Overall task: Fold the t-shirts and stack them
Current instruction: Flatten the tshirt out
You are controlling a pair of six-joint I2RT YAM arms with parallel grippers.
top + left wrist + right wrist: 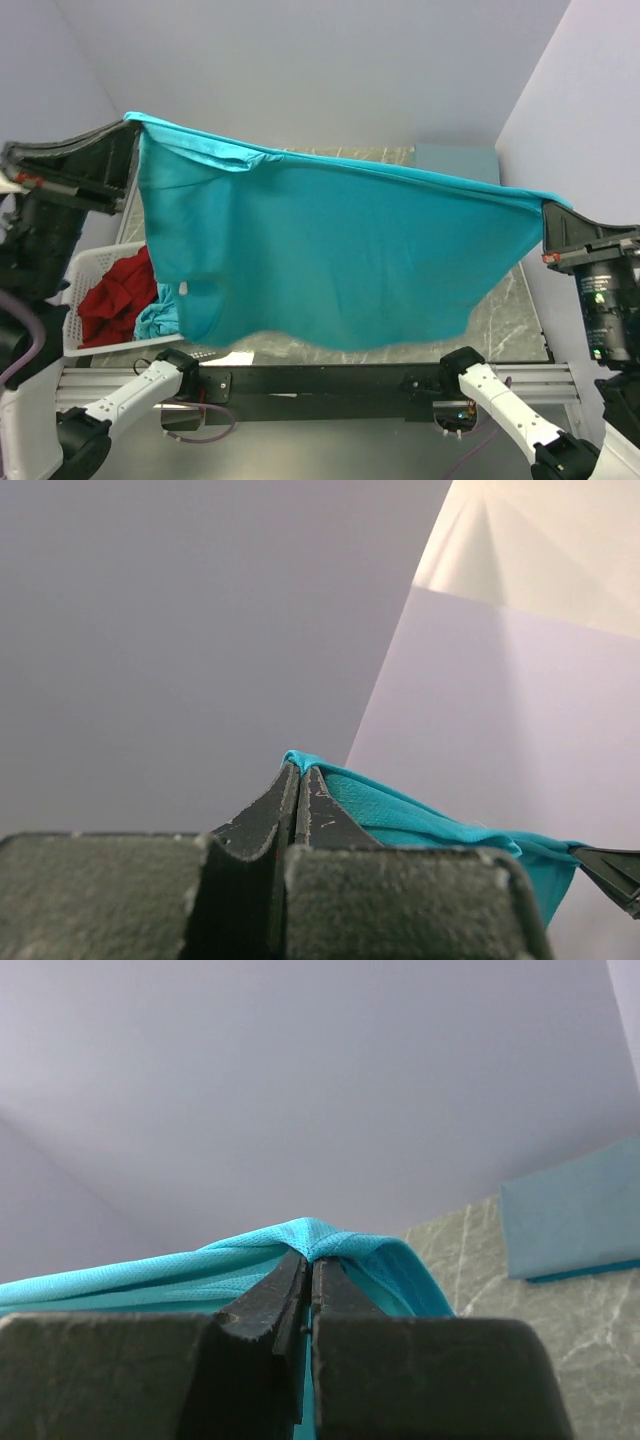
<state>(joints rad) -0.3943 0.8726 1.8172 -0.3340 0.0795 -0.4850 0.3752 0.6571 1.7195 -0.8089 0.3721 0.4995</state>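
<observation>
A bright teal t-shirt (330,250) hangs stretched wide in the air between my two grippers, high above the table. My left gripper (132,122) is shut on its upper left corner; the left wrist view shows the fabric (400,815) pinched at the shut fingertips (300,772). My right gripper (546,206) is shut on the upper right corner; the right wrist view shows teal cloth (200,1265) draped over the shut tips (310,1258). A red t-shirt (115,295) and another teal one (158,320) lie crumpled in the basket. A folded grey-blue shirt (455,162) lies at the table's far right, also in the right wrist view (570,1222).
A white lattice basket (85,265) stands at the table's left edge under my left arm. The marbled table top (505,310) shows at the right below the hanging shirt. Purple walls close in behind and on the right.
</observation>
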